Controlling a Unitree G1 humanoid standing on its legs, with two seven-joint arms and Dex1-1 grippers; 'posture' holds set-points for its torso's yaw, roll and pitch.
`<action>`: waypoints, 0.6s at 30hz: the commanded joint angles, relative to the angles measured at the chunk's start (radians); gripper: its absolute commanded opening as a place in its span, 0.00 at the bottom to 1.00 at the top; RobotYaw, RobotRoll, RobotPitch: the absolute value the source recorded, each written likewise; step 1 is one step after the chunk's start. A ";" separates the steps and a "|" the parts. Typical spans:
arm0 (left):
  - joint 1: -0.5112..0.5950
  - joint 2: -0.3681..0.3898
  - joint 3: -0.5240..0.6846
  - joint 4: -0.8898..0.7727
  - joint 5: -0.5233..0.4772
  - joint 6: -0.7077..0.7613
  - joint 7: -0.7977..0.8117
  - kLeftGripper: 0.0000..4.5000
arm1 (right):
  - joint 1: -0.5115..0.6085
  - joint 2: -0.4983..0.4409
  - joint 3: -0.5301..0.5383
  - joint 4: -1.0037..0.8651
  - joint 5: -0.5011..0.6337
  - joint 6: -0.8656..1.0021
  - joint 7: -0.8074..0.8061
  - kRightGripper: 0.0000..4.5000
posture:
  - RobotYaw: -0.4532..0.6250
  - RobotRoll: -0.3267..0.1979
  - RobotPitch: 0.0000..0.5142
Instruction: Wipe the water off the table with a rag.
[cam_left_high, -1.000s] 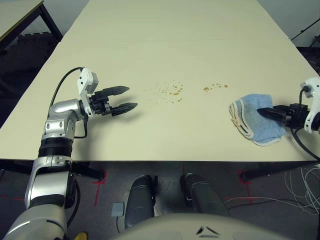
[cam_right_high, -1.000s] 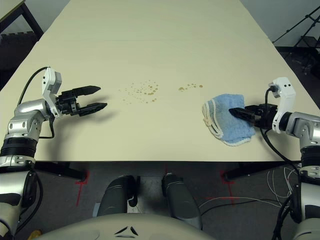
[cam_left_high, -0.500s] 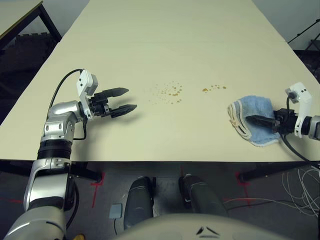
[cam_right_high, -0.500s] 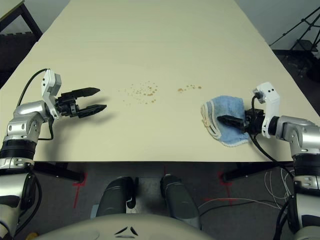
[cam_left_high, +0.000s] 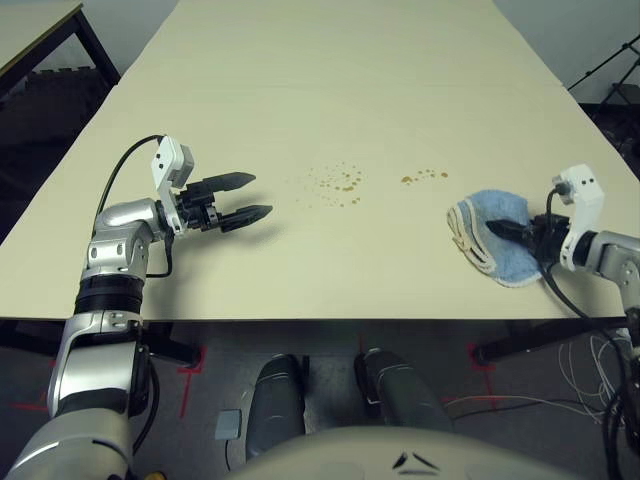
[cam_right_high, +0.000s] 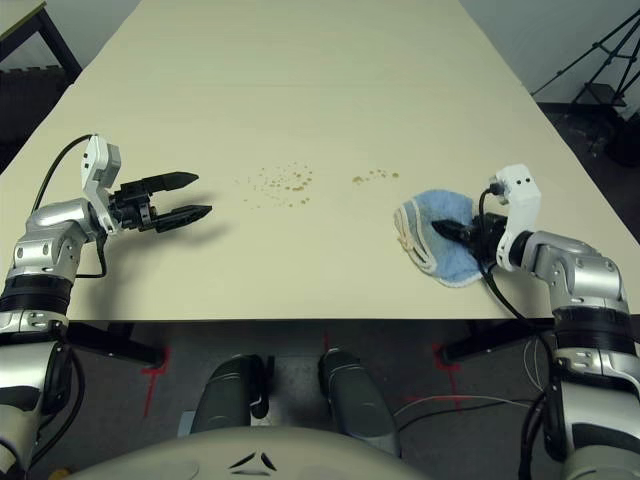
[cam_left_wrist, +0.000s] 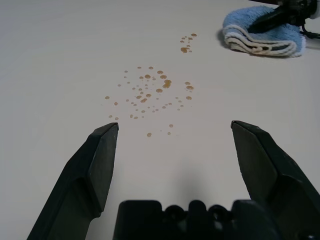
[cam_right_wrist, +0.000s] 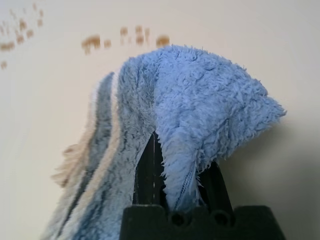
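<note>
R gripper (cam_right_high: 447, 229) apparently pinching rag (cam_right_high: 440, 250)

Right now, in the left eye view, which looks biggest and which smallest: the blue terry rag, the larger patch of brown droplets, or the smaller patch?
1. Folded light blue terry rag, clearly largest.
2. Larger cluster of brownish droplets.
3. Smaller cluster of droplets, smallest.
The rag lies less far up the cream table than both clusters.

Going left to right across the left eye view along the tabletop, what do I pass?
Left gripper, open above the table → larger cluster of water droplets → smaller cluster of water droplets → rag, pinched by the right gripper.
</note>
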 joint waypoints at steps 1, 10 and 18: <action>-0.015 0.008 -0.002 0.030 0.016 -0.014 -0.004 1.00 | -0.054 0.033 -0.032 0.028 0.007 -0.053 -0.067 0.00 | 0.22 0.62 0.24; -0.027 0.019 0.003 0.051 0.021 -0.024 -0.006 1.00 | -0.201 0.097 -0.002 0.220 -0.043 -0.212 -0.160 0.00 | 0.22 0.62 0.27; -0.019 0.044 0.011 0.045 0.019 -0.018 -0.008 1.00 | -0.263 0.164 0.073 0.394 -0.159 -0.383 -0.239 0.00 | 0.24 0.62 0.29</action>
